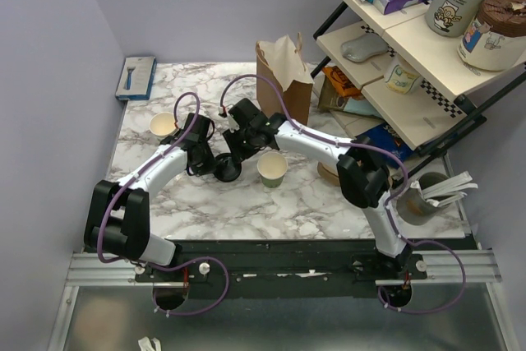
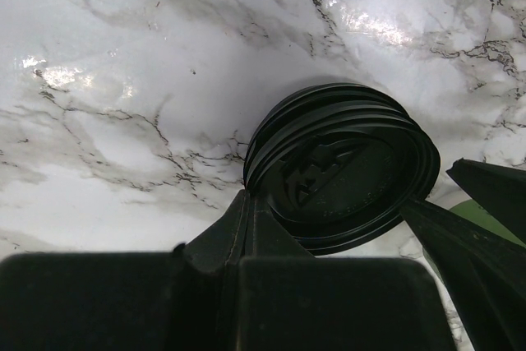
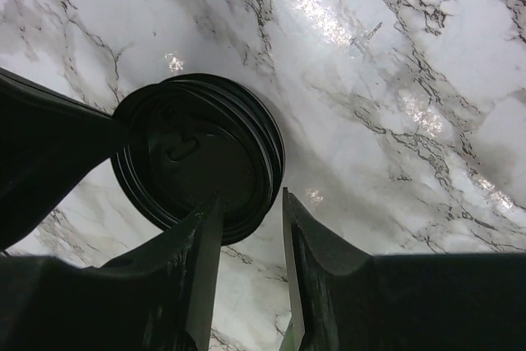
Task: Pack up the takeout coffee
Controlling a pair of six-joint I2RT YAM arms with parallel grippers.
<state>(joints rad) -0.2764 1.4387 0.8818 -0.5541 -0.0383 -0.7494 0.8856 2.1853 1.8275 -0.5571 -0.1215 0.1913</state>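
Lid stack (image 3: 197,158): left gripper (image 2: 329,228) pinches its rim; right gripper (image 3: 244,236), fingers narrow, straddles opposite rim, holding nothing yet.

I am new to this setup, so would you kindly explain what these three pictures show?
Two robot arms are bolted at the near edge of a marble table. One picture looks down from above; the other two come from cameras on each wrist. On the table are two open cups, a paper bag and a stack of black lids. The left gripper is shut at the stack's rim and seems to pinch it. The right gripper is open beside it.
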